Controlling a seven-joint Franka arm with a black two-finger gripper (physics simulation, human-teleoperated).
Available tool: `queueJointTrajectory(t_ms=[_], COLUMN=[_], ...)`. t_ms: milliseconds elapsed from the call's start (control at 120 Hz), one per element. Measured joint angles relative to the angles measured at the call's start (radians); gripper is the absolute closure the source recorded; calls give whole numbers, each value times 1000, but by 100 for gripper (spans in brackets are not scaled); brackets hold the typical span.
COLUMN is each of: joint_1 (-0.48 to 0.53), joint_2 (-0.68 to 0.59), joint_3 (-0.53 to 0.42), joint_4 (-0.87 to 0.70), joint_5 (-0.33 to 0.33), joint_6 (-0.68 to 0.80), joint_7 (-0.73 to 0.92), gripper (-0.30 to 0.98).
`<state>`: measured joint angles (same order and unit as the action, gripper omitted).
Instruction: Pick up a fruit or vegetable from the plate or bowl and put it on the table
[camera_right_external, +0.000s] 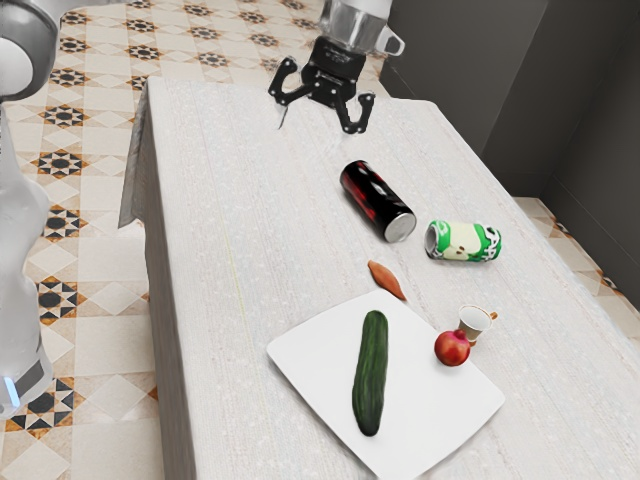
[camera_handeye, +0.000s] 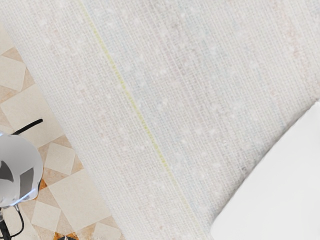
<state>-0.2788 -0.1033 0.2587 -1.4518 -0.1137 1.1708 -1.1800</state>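
Is a long, dark-green cucumber; lies on the white plate, ends near one corner and one edge.

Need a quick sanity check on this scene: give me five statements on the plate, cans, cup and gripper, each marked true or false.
1. The cucumber lies on the white plate. True.
2. The gripper is shut on the cucumber. False: it is open and holds nothing.
3. The black-and-red can and the green-and-white can lie on their sides. True.
4. The small cup is on the plate. False: it is on the table.
5. The cucumber is green. True.
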Motion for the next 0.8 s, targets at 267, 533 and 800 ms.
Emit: queueJointTrajectory(t_ms=[267,533,800], joint_1=[-13,-79,-25], joint_2=[-14,26,-208], joint_3=[-41,-276,-417], joint_4=[-1,3,-459], joint_5=[-13,-65,-82], joint_6=[151,208,542], joint_7=[-453,-673,-727], gripper=[0,0,0])
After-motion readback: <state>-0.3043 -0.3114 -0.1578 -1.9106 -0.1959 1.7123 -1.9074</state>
